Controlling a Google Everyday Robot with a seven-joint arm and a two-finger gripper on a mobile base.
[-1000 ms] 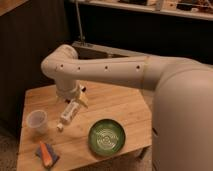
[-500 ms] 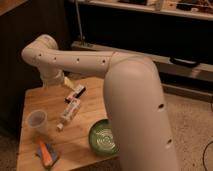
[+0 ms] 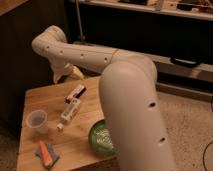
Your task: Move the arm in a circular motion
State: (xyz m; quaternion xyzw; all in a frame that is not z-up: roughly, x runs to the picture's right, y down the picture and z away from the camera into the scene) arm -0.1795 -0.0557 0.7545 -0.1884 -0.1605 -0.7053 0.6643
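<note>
The arm (image 3: 125,95) is glossy white with rows of small dark holes and fills the middle of the camera view. Its thick near segment rises from the bottom centre. A thinner segment runs up and left to a bend (image 3: 50,41) at the upper left. From that bend the wrist drops to the gripper (image 3: 64,75), which hangs over the far left edge of the wooden table (image 3: 45,97). Something pale yellow (image 3: 77,73) shows beside the gripper. The gripper sits behind and above the objects on the table and touches none of them.
On the table lie a dark snack bar (image 3: 76,92), a white bottle (image 3: 70,111) on its side, a clear cup (image 3: 37,121), a green bowl (image 3: 101,138) partly behind the arm, and an orange and blue item (image 3: 46,153). Dark shelving (image 3: 150,30) stands behind.
The gripper has swung from above the bottle to the back edge of the table. The bend has risen, and the thick near segment has shifted left and farther from the camera.
</note>
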